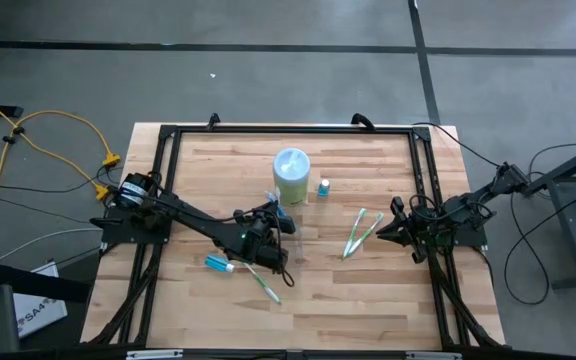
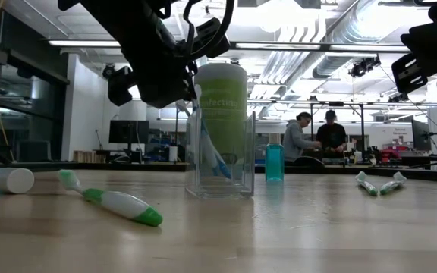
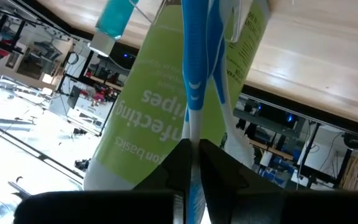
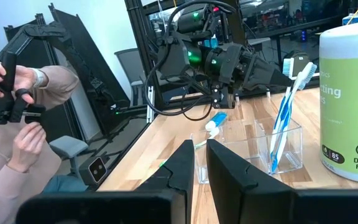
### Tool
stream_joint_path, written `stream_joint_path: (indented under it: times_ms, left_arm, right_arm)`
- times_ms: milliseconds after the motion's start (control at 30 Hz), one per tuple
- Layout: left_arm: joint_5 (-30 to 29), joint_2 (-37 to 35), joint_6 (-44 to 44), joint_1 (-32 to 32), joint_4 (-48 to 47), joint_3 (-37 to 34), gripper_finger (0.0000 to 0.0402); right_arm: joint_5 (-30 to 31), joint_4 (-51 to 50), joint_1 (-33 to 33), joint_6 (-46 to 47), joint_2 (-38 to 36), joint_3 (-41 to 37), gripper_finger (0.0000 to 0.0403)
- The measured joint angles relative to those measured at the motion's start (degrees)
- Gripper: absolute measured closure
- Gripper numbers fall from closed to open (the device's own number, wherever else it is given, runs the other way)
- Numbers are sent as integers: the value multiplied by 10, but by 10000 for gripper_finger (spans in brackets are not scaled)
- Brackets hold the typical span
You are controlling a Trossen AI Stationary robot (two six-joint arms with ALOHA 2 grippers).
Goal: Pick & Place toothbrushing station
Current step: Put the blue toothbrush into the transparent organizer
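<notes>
A small clear tumbler (image 2: 220, 163) stands at mid-table, in front of a green wipes canister (image 1: 291, 172). My left gripper (image 1: 273, 222) hangs over the tumbler, shut on a blue-and-white toothbrush (image 3: 194, 93). A second brush (image 4: 304, 73) stands in the tumbler (image 4: 260, 146) beside it. A green-and-white toothbrush (image 1: 264, 284) and a blue-and-white toothpaste tube (image 1: 218, 263) lie flat near the front left. Two more green-and-white brushes (image 1: 358, 232) lie right of centre. My right gripper (image 1: 386, 228) is shut and empty beside them. My left gripper pinches the toothbrush's white neck (image 3: 195, 134) between its two fingers. The fingers slant down from the table's left and lie along the brush. The brush leans in the hold, and its blue handle end (image 2: 211, 155) reaches down into the tumbler.
A small blue tube (image 1: 324, 187) stands upright right of the canister. A dark frame (image 1: 168, 135) runs round the tabletop. A person's hands (image 4: 11, 81) hold controllers off the table's left side. Two people (image 2: 313, 136) are in the room behind.
</notes>
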Motion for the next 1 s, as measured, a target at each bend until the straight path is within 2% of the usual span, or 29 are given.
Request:
stream_joint_path:
  times_ms: [433,1000]
  left_arm:
    - [2,0,1,-7,0,0,375]
    - [43,-1,-19,-8,6,2,373]
  right_arm:
    - [0,0,0,0,0,0,366]
    - [0,0,0,0,0,0,366]
